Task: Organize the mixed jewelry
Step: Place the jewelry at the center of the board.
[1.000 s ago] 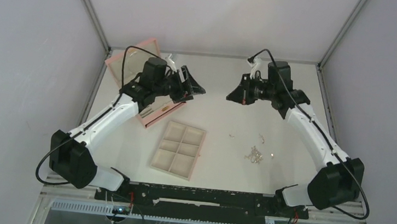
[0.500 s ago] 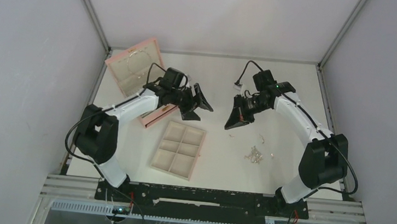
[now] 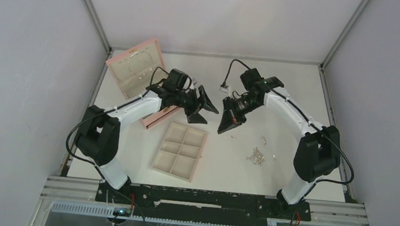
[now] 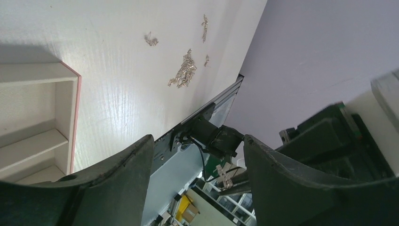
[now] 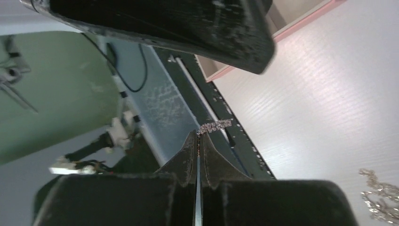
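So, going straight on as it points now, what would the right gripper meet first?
Probably nothing near. Past the right gripper, shut on a small chain piece, the way looks free to the black rail edging the table. The beige tray lies beside that line; depth is unclear.

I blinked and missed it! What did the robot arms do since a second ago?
Both arms swung toward the middle. The left gripper moved right and nearer, jaws open. The right gripper moved left and nearer, shut on a small chain piece. Nothing was visibly let go. The tray, pink box and loose jewelry pile stayed put.
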### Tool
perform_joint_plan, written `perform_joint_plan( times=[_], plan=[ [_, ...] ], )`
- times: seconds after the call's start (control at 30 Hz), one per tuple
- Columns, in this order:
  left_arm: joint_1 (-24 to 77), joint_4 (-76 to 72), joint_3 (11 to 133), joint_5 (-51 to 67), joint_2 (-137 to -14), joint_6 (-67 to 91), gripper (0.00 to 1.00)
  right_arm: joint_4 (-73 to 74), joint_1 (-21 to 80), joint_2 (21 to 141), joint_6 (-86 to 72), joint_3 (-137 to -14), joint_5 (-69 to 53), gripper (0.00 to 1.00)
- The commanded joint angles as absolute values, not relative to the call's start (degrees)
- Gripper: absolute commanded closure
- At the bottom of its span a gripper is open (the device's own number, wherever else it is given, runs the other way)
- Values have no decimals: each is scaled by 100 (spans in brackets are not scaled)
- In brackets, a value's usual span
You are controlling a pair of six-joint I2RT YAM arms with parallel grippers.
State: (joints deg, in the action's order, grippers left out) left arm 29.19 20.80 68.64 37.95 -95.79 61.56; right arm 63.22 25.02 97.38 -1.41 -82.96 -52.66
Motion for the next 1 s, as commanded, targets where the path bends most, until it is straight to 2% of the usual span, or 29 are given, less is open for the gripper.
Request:
perform_joint_plan(
  times=[0.0,0.23,0.43,0.57,0.97],
  plan=[
    [2897,2030,6860,3868,-9373,6258,26,6596,2963,9620,449,-8683,-4310,100],
    [2742,2176,6669,3595,-9198,6193,27,6480,3144,9425,387,-8466,-2914,100],
    [2697,2388,6876,3380,-9211,5999,28,5864,2492,10157,-1226,-8450,-1922,100],
    [2705,2460,6960,3290,-9178,5926,29,5402,2434,10737,-1606,-8617,-941,100],
    [2703,2523,6943,3287,-9188,5818,29,4341,2562,11597,-1904,-8989,-481,100]
  ],
)
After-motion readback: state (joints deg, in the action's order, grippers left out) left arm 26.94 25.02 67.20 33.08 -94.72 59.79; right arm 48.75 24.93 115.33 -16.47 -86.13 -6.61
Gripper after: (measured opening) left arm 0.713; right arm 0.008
